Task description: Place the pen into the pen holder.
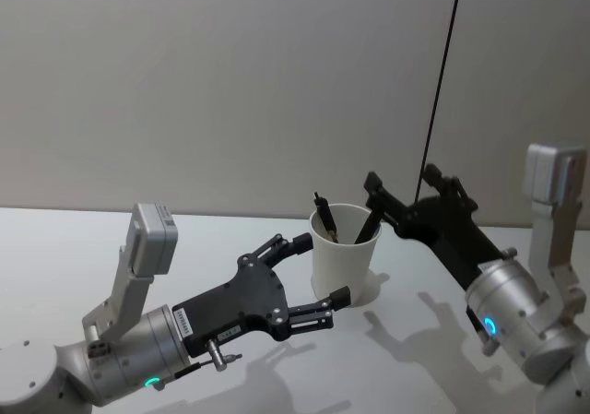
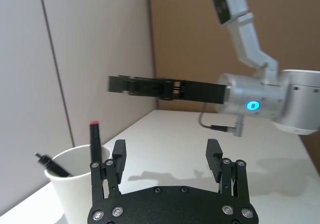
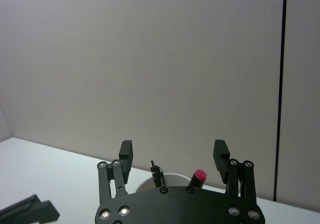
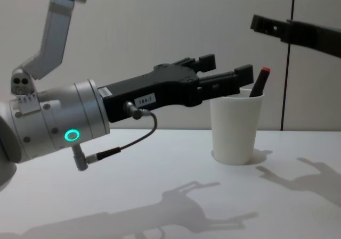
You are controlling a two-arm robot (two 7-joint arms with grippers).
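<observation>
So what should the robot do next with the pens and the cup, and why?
Probably pull both arms back. Two pens, one with a red cap, already stand in the paper cup, and the left gripper and right gripper are open, holding nothing.

I see a plain white table running across my workspace, shadows lying on its surface. Behind it stands a pale grey wall, with a thin black vertical line down it toward the right.
</observation>
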